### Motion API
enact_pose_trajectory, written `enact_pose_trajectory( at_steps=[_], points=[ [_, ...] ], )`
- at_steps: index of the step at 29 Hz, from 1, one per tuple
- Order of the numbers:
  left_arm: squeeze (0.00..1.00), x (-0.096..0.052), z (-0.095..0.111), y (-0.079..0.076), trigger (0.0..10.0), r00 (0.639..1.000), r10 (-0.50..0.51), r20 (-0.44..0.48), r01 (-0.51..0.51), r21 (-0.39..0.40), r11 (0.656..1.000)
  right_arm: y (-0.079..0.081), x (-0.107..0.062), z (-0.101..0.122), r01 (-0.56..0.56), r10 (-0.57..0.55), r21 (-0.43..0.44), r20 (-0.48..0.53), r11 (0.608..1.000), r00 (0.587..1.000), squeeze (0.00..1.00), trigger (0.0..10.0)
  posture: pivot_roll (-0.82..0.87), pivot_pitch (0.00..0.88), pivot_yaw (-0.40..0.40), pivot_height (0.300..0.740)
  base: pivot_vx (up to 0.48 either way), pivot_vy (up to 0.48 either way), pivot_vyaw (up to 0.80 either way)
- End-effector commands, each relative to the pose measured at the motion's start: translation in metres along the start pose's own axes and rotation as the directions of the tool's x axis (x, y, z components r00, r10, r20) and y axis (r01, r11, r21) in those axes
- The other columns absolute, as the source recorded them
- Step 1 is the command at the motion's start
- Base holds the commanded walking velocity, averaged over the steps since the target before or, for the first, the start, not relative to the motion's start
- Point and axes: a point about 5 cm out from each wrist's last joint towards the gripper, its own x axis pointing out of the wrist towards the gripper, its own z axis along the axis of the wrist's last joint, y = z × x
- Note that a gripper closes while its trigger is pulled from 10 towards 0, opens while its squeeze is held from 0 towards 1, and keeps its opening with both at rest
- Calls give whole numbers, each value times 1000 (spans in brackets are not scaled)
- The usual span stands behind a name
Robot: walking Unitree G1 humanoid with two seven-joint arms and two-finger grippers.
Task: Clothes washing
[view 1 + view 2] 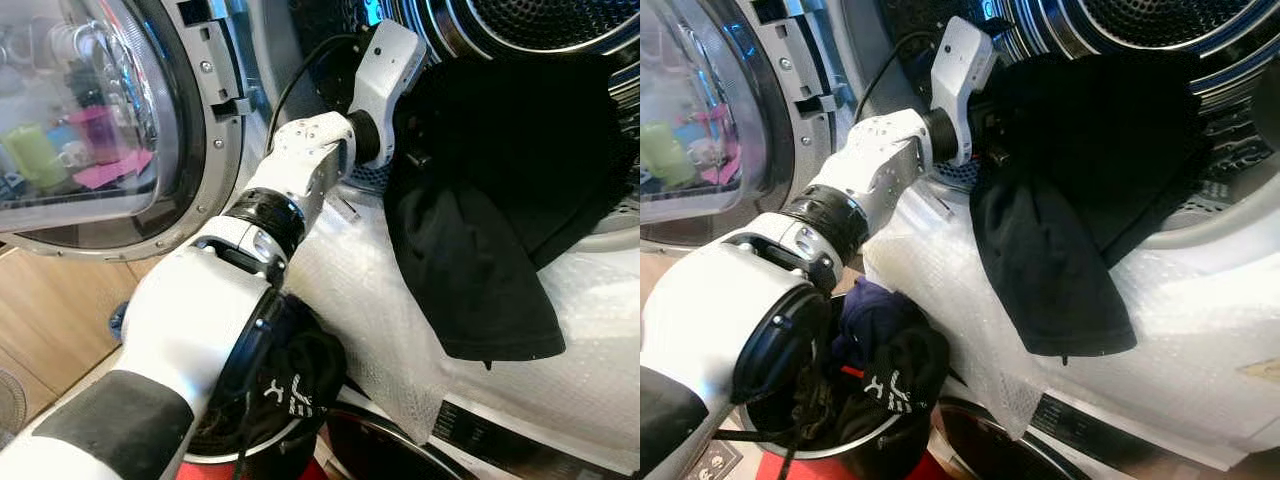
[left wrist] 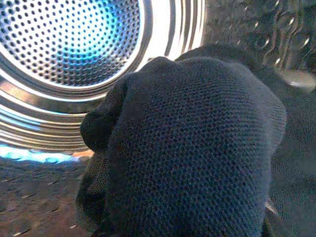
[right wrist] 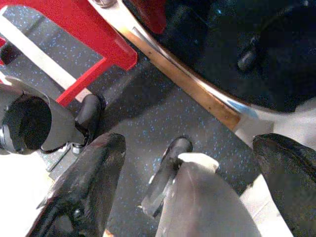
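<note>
Our left gripper (image 1: 405,150) pressing into a black garment (image 1: 480,230) draping from the washer drum (image 1: 1160,25), its grip hidden, our right gripper (image 3: 190,185) hanging wide open above the floor (image 3: 143,116)

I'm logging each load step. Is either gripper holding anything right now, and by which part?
The left gripper holds the black garment by its upper bunched edge at the drum opening. The right gripper hangs open, holding nothing.

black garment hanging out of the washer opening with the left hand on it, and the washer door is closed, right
Not quite: the washer door is swung open, as the left eye view shows. The rest holds: the black garment hangs out of the drum opening, with the left hand at it.
</note>
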Motion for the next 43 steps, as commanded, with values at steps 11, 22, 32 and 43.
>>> enact_pose_trajectory(
  at_steps=[11,22,32,43],
  points=[
    [0,-1,-2,1,10000,1000,-9,-13,8,-44,999,3,-8,-37,8,-7,22,-38,1000,999,0,10000,-123,140,149,740,0,0,0],
    [0,-20,39,41,10000,958,273,93,-275,11,961,8,-12,-51,9,-8,30,-44,1000,999,0,10000,-135,159,153,740,0,0,0],
    [0,-29,49,54,10000,911,396,116,-398,-6,917,3,-19,-72,57,-53,49,-72,997,996,0,10000,-199,174,154,740,0,0,0],
    [455,-23,37,45,10000,953,299,47,-301,54,952,-4,-21,-79,75,-72,38,-76,996,994,0,10000,-188,196,134,740,0,0,0]
  ],
)
